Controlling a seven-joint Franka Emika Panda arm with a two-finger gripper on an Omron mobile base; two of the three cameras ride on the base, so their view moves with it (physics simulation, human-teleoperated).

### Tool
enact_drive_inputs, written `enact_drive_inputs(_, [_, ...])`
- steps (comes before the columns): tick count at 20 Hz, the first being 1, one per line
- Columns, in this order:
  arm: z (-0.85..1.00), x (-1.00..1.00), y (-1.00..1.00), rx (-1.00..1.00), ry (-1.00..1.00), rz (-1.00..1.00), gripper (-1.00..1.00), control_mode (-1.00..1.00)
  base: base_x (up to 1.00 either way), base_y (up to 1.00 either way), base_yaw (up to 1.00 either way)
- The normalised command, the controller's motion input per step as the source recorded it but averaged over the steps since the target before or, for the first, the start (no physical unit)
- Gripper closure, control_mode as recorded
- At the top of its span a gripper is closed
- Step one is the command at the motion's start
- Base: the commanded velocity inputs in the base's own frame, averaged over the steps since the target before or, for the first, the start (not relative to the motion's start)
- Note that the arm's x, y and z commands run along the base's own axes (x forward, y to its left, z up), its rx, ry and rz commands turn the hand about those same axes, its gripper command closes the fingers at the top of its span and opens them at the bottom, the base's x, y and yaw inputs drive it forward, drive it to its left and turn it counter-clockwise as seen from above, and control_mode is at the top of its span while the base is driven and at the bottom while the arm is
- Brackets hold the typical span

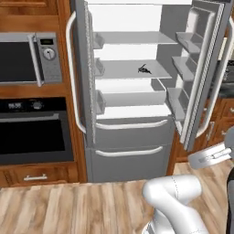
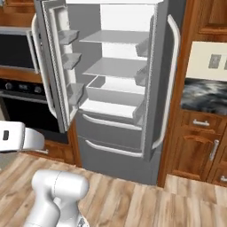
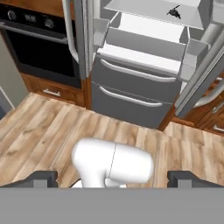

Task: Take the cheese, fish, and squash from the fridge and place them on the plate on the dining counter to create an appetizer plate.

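The grey fridge point(image 1: 128, 137) point(image 2: 115, 128) point(image 3: 131, 87) stands with both upper doors swung wide, showing pale shelves. A small dark fish point(image 1: 144, 69) point(image 3: 174, 12) lies on the middle shelf, towards its right side. My gripper point(image 3: 112, 181) is open, its two dark fingertips point(image 3: 41, 178) far apart and nothing between them. It hangs well back from the fridge, over the wooden floor, and looks down at the lower drawers and shelves. The cheese, the squash, the plate and the dining counter are out of view.
The open right door point(image 1: 201, 68) with its bins juts out towards me, and the left door point(image 2: 55, 57) does the same. A microwave point(image 1: 27, 57) and a black oven point(image 1: 34, 132) sit left of the fridge. Wooden cabinets under a marbled counter point(image 2: 206, 95) are to the right.
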Motion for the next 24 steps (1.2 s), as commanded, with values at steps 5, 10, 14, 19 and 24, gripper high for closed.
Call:
enact_drive_inputs(5, [0.00,0.00,0.00,0.00,0.00,0.00,-1.00,1.00,0.26,0.42,-0.38])
enact_drive_inputs(10, [0.00,0.00,0.00,0.00,0.00,0.00,-1.00,1.00,0.37,0.17,-0.36])
enact_drive_inputs(14, [0.00,0.00,0.00,0.00,0.00,0.00,-1.00,1.00,0.57,0.34,-0.21])
enact_drive_inputs(19, [0.00,0.00,0.00,0.00,0.00,0.00,-1.00,1.00,0.64,0.30,-0.14])
enact_drive_inputs(24, [0.00,0.00,0.00,0.00,0.00,0.00,-1.00,1.00,0.51,0.02,-0.13])
